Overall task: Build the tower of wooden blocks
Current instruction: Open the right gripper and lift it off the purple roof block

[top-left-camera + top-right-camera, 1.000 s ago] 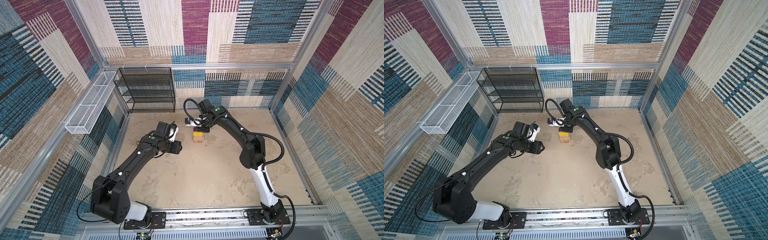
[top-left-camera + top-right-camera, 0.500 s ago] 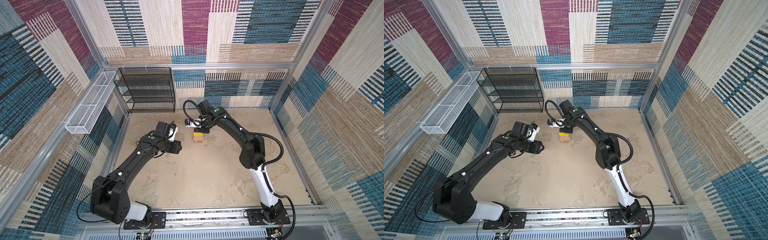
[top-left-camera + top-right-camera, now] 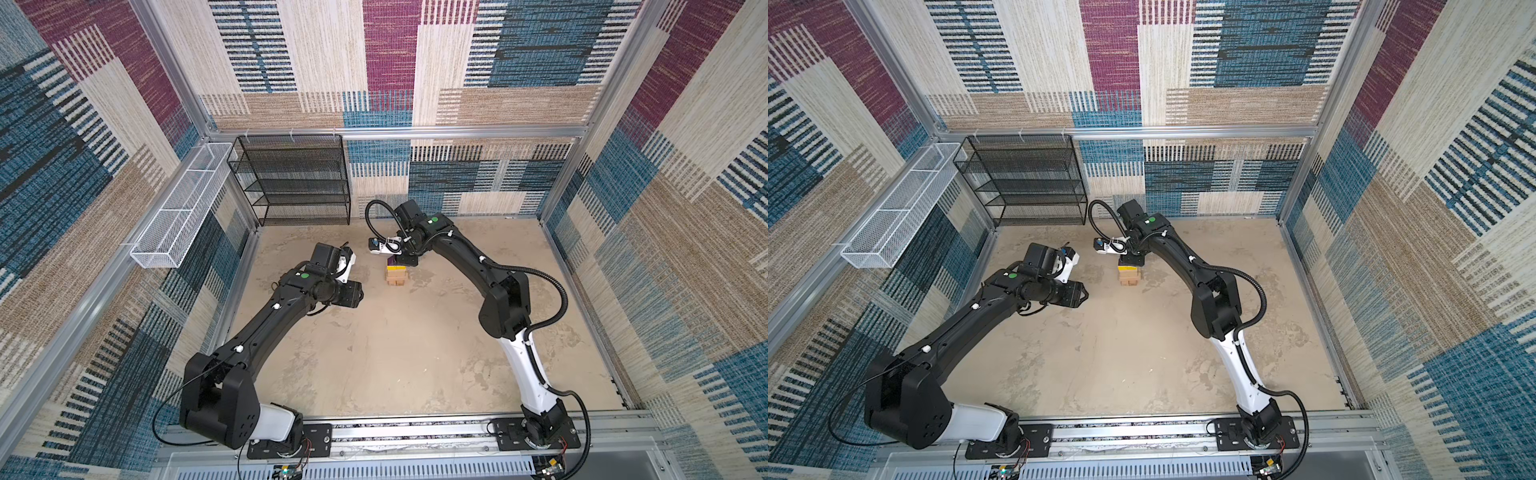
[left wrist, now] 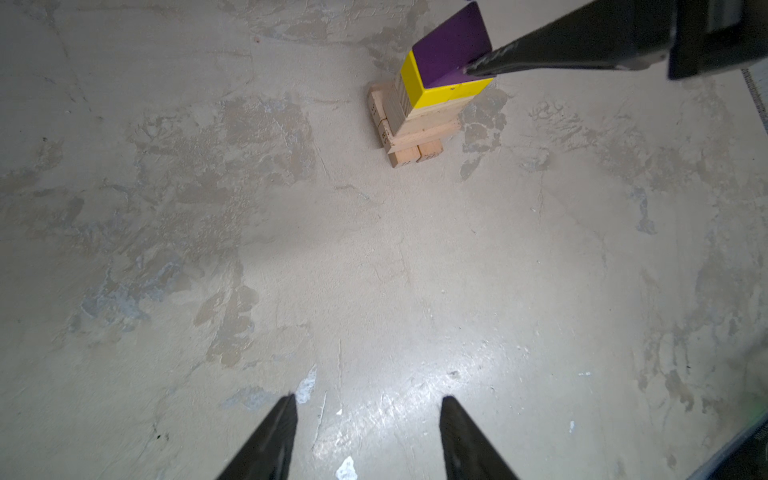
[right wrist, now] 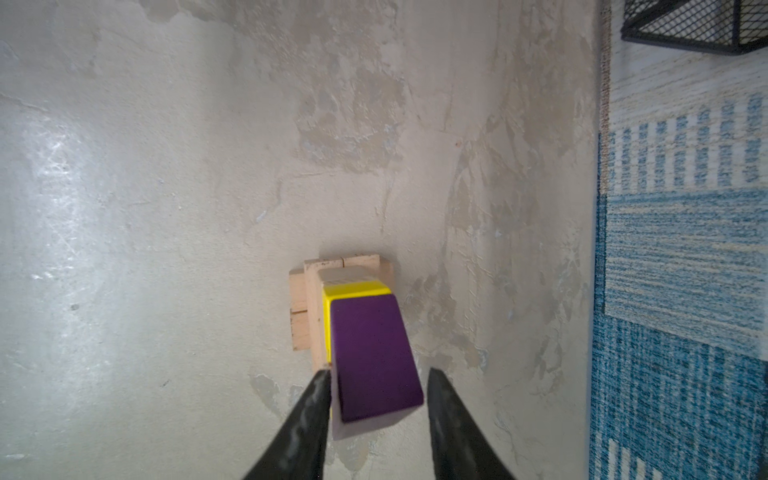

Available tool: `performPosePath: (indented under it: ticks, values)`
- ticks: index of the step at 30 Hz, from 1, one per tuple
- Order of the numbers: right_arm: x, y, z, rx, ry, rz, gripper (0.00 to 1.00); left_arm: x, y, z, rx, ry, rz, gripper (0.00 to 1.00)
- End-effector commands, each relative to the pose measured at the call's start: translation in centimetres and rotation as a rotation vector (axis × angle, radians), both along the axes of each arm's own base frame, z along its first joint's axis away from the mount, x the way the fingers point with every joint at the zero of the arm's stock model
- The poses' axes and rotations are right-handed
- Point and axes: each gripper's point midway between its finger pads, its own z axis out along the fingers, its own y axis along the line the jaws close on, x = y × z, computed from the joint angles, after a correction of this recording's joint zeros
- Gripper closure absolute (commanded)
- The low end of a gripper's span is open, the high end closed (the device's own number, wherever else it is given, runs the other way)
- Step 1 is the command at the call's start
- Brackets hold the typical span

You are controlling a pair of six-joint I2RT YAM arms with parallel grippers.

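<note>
The wood block tower stood on the table, toward its far side and near the middle. Crossed tan bricks carried a yellow cube layer, with the purple block on top. The right gripper straddled the purple block, jaws apart, with a gap showing at one finger. The left gripper hung with jaws apart, holding nothing, over bare table and well apart from the tower.
</note>
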Motion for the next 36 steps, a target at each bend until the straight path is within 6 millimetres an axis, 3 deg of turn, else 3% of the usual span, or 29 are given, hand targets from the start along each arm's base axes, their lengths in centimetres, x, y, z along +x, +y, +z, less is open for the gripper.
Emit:
performPosePath:
  ticks: [1,8,14,18,20,26,36]
  values:
    - [0.0,0.3,0.9,0.024,-0.016,0.008,0.59,-0.3,0.0,0.3,-0.013,0.007,0.003,0.40]
    - [-0.1,0.5,1.5,0.034,-0.022,0.014,0.57,-0.3,0.0,0.3,-0.014,0.005,0.005,0.40]
    - [-0.2,0.7,2.5,0.055,-0.032,0.011,0.45,-0.2,0.2,0.6,-0.012,-0.005,0.010,0.40]
    - [-0.6,1.2,3.4,0.076,-0.038,0.019,0.41,-0.3,0.6,1.2,-0.005,-0.027,0.019,0.40]
    - [-0.7,1.3,4.0,0.082,-0.046,0.016,0.00,-0.4,0.9,1.4,0.002,-0.041,0.026,0.40]
    - [-1.6,2.0,6.5,0.129,-0.062,0.013,0.00,-0.7,1.8,2.8,0.014,-0.107,0.054,0.40]
    - [-5.1,3.2,13.4,0.262,-0.101,0.000,0.00,-1.0,3.7,6.9,-0.008,-0.285,0.162,0.39]
